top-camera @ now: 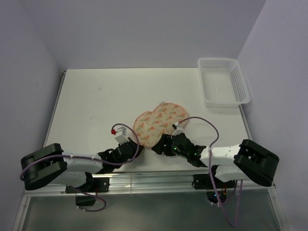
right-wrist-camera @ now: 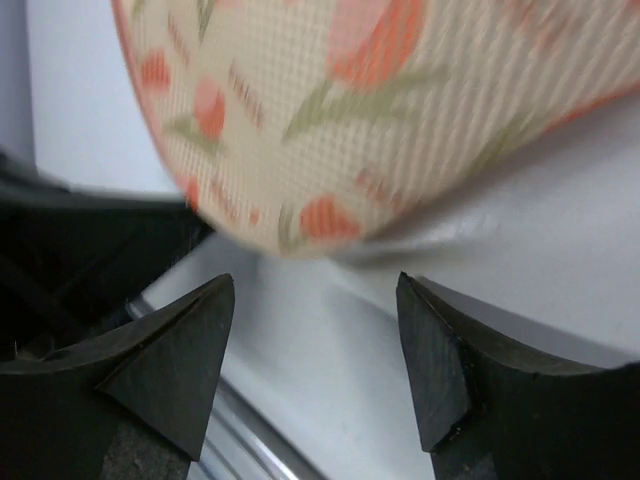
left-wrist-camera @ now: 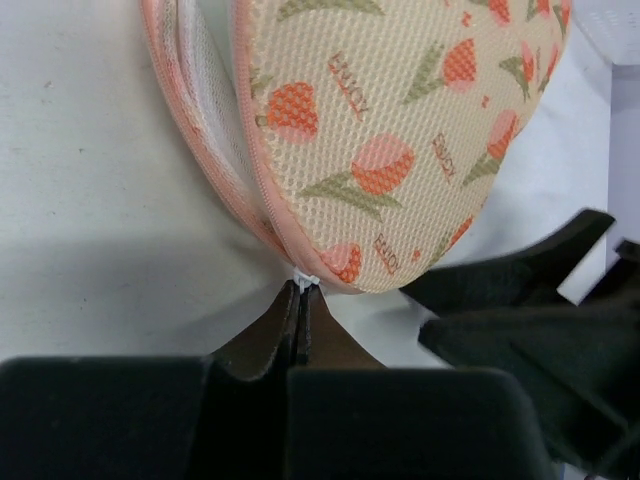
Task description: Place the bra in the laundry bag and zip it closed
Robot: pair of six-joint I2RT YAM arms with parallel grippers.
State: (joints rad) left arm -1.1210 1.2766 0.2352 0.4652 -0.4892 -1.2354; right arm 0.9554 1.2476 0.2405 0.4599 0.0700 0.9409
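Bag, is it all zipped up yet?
No bra shows, so it is probably inside the folded-shut bag. The left gripper pinches the zip pull; the right gripper is open beside the bag. The rim beside the pull gapes, so zipping is left.

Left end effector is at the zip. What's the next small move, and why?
Probably drag the zip pull along the rim of the bag with the left end effector: it is shut on the pull, and the rim ahead gapes open.
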